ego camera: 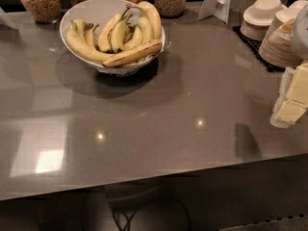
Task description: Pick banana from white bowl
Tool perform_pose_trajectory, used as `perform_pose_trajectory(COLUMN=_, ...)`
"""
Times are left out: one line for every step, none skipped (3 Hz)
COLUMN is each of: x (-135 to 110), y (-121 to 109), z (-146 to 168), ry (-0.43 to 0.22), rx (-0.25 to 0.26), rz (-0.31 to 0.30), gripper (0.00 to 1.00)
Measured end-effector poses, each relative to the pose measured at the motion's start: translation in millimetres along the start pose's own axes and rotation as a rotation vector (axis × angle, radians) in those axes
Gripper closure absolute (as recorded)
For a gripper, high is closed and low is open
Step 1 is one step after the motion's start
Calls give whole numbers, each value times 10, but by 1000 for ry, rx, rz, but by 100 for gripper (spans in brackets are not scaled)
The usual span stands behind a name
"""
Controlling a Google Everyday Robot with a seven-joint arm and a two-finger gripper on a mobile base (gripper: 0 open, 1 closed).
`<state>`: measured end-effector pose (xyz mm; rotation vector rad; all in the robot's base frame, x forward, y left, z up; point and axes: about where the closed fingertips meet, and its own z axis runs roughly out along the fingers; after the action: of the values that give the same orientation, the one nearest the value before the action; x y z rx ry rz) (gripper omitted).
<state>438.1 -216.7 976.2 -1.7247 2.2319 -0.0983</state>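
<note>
I see the white bowl at the far left of the table, heaped with bananas. The banana nearest me lies across the bowl's front rim. Its long axis runs almost level, rising a little from its left end to its right end, and its skin is browner than the rest. I cannot make out which end carries the stem. Behind it, a long yellow banana curves along the bowl's left side, and several more lean upright with their stems gathered toward the top of the pile.

The tool sits at the right edge of the view, well apart from the bowl. It shows only as pale blocks cut off by the frame, so I cannot tell whether it is spread or pressed together. It holds nothing that I can see.

Glass jars along the far edge are cropped at the top. Stacks of paper bowls rest on a dark mat at the far right, partly hidden behind the arm.
</note>
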Motion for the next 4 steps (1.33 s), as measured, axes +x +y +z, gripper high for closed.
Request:
perform_pose_trajectory(x=-1, y=-1, z=-1, ry=0, rx=0, rz=0, gripper=0)
perform_pose_trajectory(x=-10, y=-22, z=-16, ry=0, rx=0, rz=0, gripper=0)
perform_pose_trajectory(x=-33, y=-64, z=-51, ry=-1, rx=1, rz=-1, gripper=0)
perform_pose_trajectory(x=-33, y=-65, z=-52, ry=-1, rx=1, rz=-1, gripper=0)
